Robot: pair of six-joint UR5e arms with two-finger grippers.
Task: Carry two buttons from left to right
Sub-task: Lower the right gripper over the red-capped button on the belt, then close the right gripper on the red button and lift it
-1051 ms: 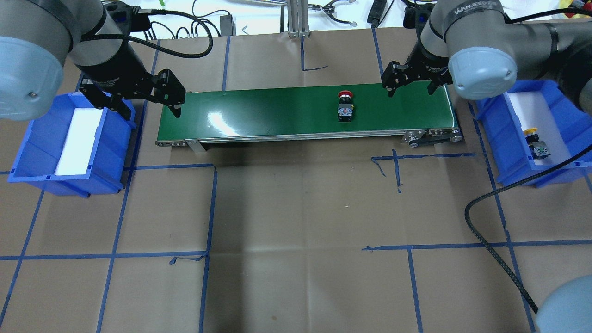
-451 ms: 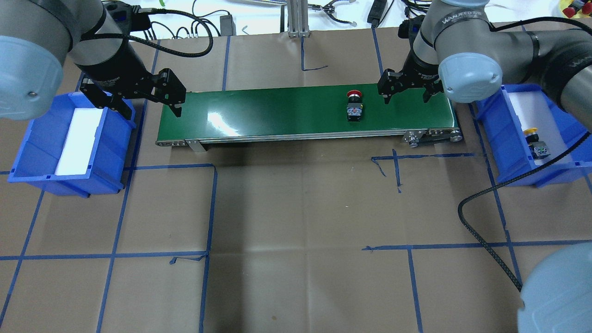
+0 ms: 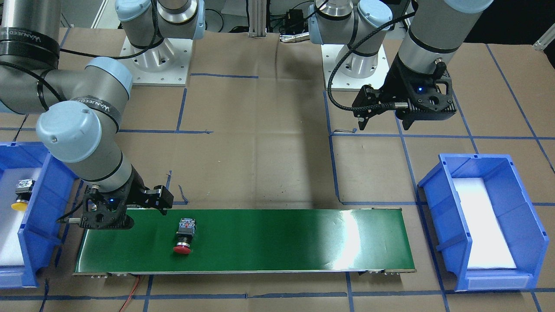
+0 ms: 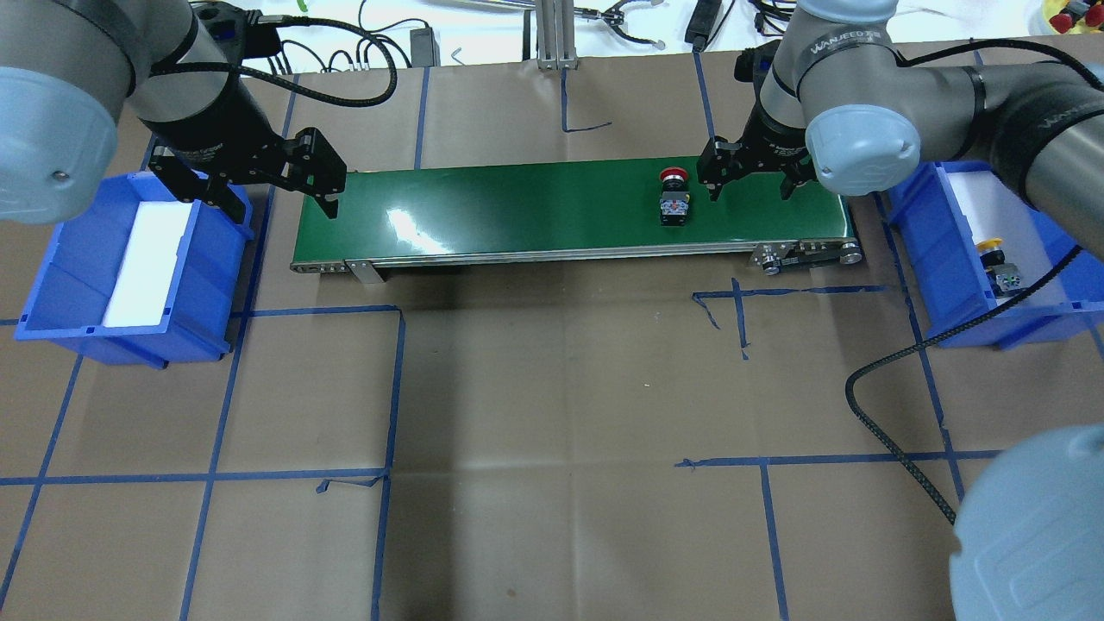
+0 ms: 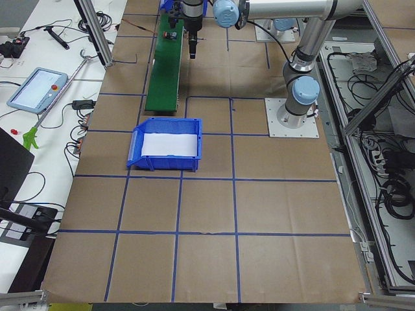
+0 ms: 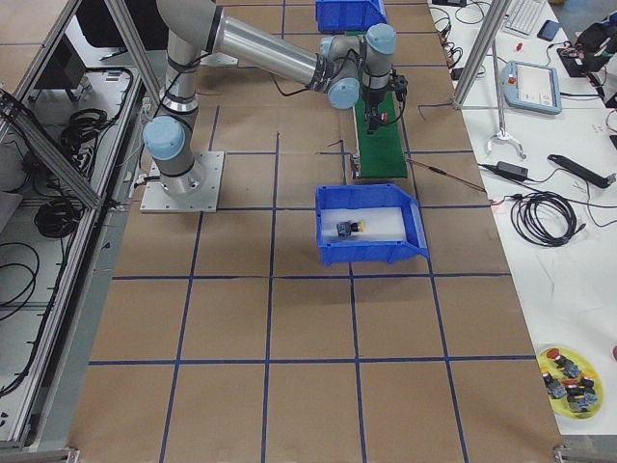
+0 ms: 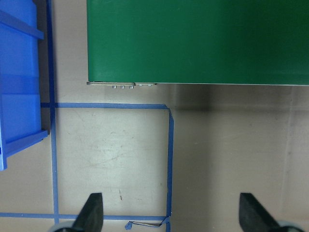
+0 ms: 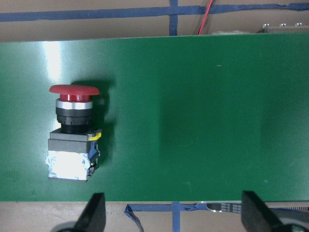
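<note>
Red-capped push button on its side, left on green conveyor belt; right gripper spread wide, touching nothing.

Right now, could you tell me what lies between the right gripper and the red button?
Only bare green belt separates the right gripper from the red button, as the overhead view shows.

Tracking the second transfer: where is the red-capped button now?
In the overhead view the red-capped button lies on the green conveyor belt, toward its right end, just left of the open right gripper.
</note>
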